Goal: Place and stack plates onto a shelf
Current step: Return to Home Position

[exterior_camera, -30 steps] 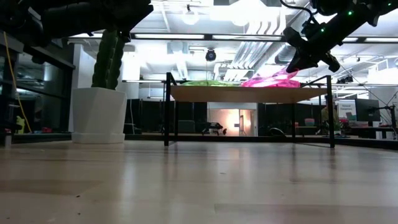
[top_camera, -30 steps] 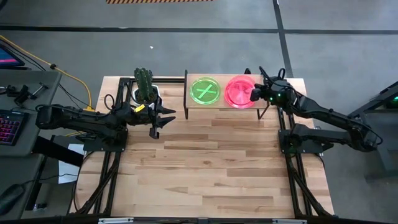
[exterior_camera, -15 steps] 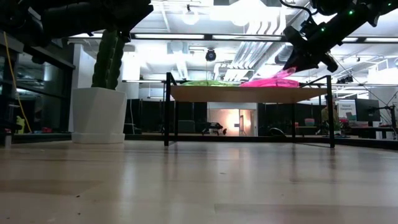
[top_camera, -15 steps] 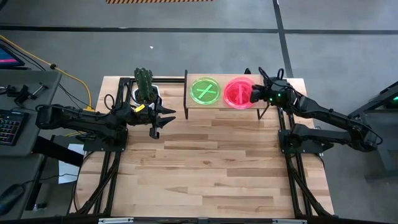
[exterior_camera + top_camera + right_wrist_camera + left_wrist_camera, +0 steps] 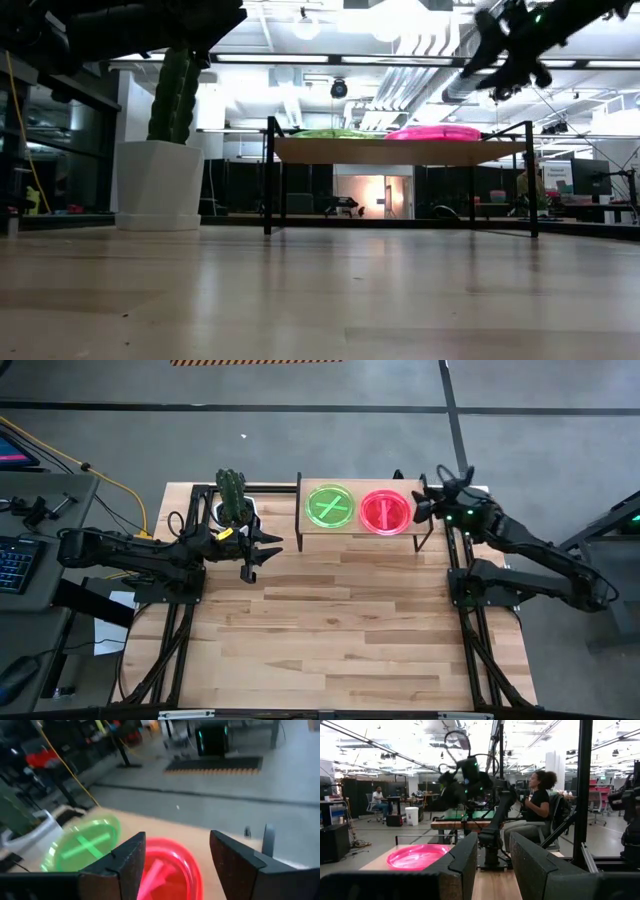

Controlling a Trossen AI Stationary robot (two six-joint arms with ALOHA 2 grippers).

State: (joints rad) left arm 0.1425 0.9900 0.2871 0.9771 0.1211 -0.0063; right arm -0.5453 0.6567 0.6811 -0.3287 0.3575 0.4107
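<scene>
Two stacks are set on the low rectangular light-wood shelf (image 5: 356, 530): round translucent pink plastic plates (image 5: 385, 510) on its right half, lime-green plates (image 5: 330, 506) on its left. Just off the shelf's right end, facing the pink stack without touching it, the right gripper (image 5: 423, 503) is held part open and empty; a retreat outward is judged clear. The left gripper (image 5: 262, 555) is parked, parted and empty, past the left end.

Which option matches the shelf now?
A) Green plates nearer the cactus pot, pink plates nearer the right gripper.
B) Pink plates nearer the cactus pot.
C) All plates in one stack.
A: the high view shows the green plates on the shelf at its cactus pot end, and the pink plates at the end by the open right gripper.
</scene>
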